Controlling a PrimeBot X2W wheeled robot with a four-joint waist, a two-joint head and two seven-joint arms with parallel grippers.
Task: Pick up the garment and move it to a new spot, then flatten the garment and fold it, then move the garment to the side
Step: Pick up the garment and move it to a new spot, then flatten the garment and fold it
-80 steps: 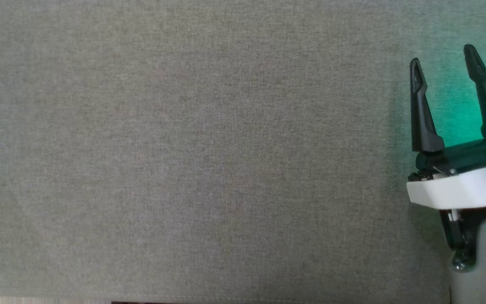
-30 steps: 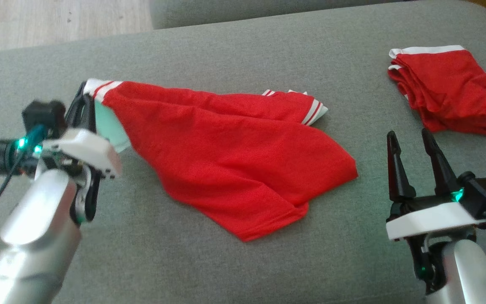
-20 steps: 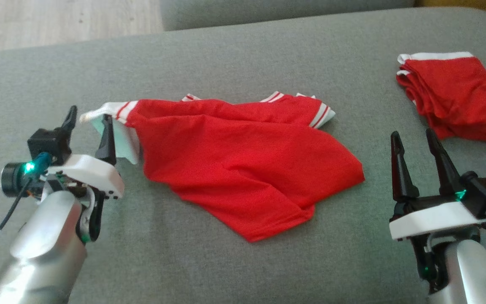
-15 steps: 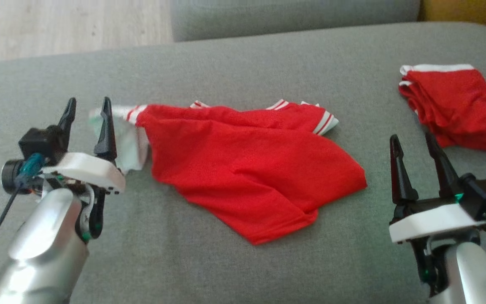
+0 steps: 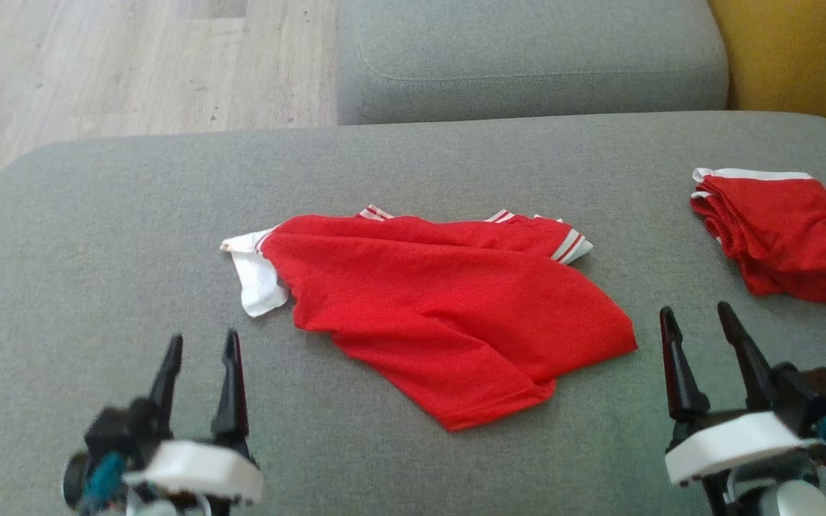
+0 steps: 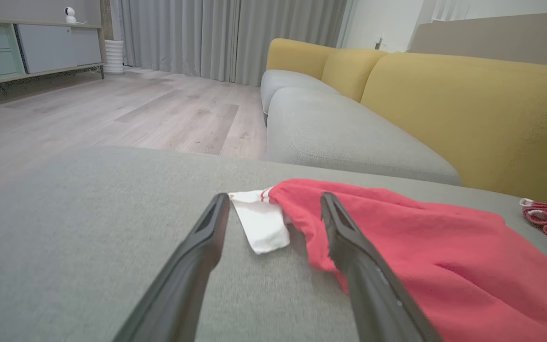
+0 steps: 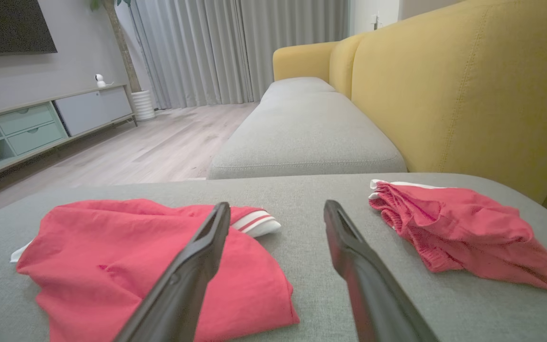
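We see the crumpled red fabric garment with white striped trim (image 5: 449,315) lying mid-cushion on the grey woven sofa seat (image 5: 97,236). Our left gripper (image 5: 203,337) and right gripper (image 5: 693,308) hover near it, jaws spread and empty. A folded red cloth bundle (image 5: 786,240) lies well apart to its right.

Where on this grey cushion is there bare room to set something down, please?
Bare: the left end of the cushion, up to the crumpled red garment; also the strip between it and the folded red garment. Crowded: the right end, around the right gripper.
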